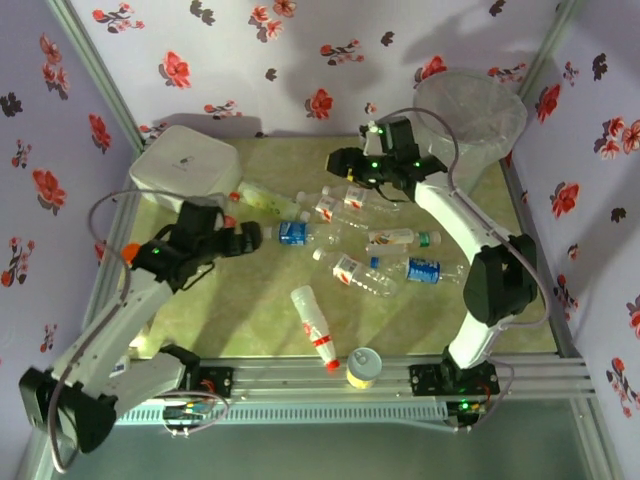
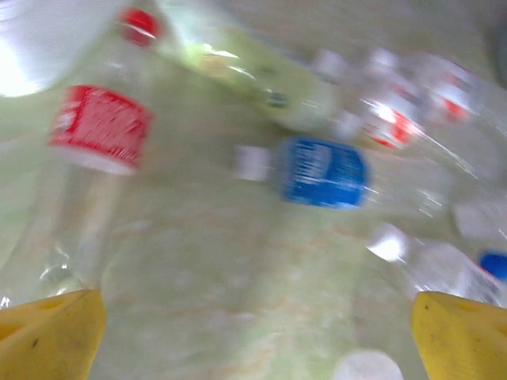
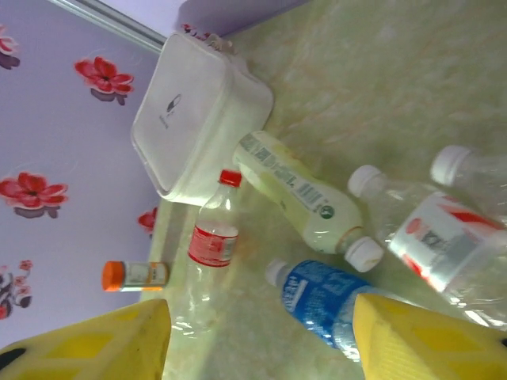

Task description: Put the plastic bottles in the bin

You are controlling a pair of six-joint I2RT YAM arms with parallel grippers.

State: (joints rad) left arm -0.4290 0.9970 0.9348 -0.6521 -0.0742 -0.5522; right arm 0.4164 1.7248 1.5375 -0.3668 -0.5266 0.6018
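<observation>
Where floral walls (image 1: 300,60) enclose the green table (image 1: 230,320), plastic bottles (image 1: 390,238) lie scattered mid-surface, the bin (image 1: 470,115) fills the far-right corner, and the near-left stays bare. The left gripper (image 1: 248,240) and right gripper (image 1: 337,160) both have their fingers spread, holding nothing.

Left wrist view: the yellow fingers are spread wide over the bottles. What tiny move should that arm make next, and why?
Probably ease the left gripper forward and down around the blue-labelled bottle. Its fingers stand wide open, gripping nothing, that bottle lies ahead near the middle of the view, and the bin waits at the far right corner.
</observation>
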